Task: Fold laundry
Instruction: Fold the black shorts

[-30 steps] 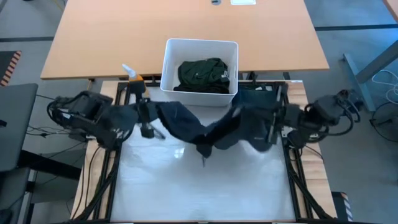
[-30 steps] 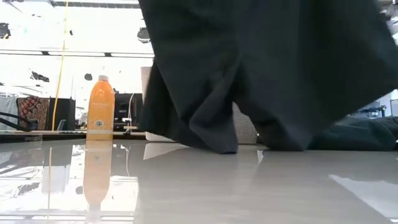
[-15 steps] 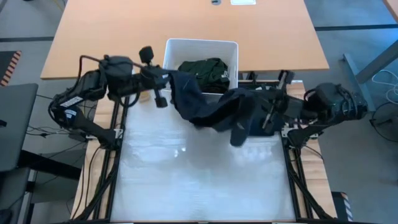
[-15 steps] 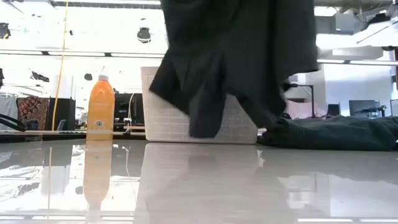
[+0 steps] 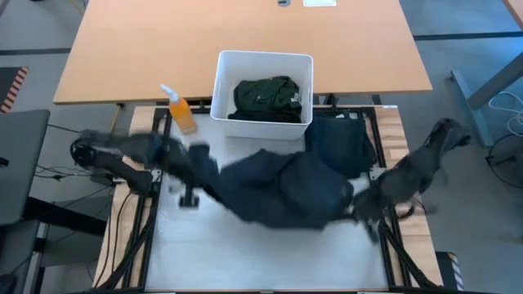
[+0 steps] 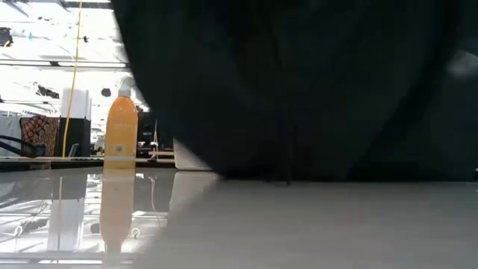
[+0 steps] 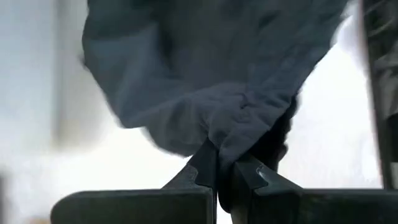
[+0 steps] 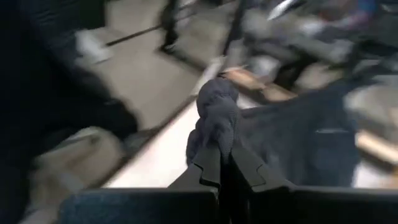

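Clenching both jaws on bunched corners of the navy trousers (image 5: 278, 192), I risk a pinch slipping. Toward ten or eleven o'clock, swinging cloth could topple the orange bottle (image 5: 181, 110)

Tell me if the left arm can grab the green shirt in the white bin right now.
Probably not. The left pincer is shut on the navy garment, so it is occupied, and the green shirt sits behind the bin wall.

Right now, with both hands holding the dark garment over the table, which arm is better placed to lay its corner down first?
Probably the left. Its hand, shut on the dark navy garment, is over the table. The right hand grips cloth at the table's right edge, so it likely must come inward.
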Available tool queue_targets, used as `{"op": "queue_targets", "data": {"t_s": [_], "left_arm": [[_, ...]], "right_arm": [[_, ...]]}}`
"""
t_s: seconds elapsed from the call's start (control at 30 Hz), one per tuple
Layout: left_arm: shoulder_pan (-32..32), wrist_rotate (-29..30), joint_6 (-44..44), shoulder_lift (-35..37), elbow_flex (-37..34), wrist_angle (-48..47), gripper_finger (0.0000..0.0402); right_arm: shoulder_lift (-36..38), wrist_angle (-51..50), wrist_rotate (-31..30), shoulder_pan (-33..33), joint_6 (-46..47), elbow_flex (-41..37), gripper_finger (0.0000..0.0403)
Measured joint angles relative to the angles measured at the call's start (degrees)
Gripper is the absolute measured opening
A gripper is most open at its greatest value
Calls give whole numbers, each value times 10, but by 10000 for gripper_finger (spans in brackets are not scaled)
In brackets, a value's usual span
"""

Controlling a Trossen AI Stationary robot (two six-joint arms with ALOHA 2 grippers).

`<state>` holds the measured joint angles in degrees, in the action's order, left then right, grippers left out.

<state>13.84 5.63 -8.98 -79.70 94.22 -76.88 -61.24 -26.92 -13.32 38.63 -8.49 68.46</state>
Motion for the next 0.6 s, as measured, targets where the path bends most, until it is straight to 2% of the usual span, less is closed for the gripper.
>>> {"op": "queue_targets", "data": {"t_s": [0.13,0.23,0.4,0.5,0.6], "left_arm": [[108,43,-120,5,-184,159,0],[175,73,-208,-6,-294,285,0],[265,142,-399,-6,-380,321,0],[307,173,-480,-6,-394,326,0],[339,207,-531,-6,-400,328,0]], "right_arm": [[-83,109,-29,35,-3,-45,24],[-151,157,-43,35,-35,-50,24],[-204,230,-33,-22,-102,-51,24],[-226,279,36,-91,-127,-50,24],[-269,358,151,-166,-144,-50,24]]}}
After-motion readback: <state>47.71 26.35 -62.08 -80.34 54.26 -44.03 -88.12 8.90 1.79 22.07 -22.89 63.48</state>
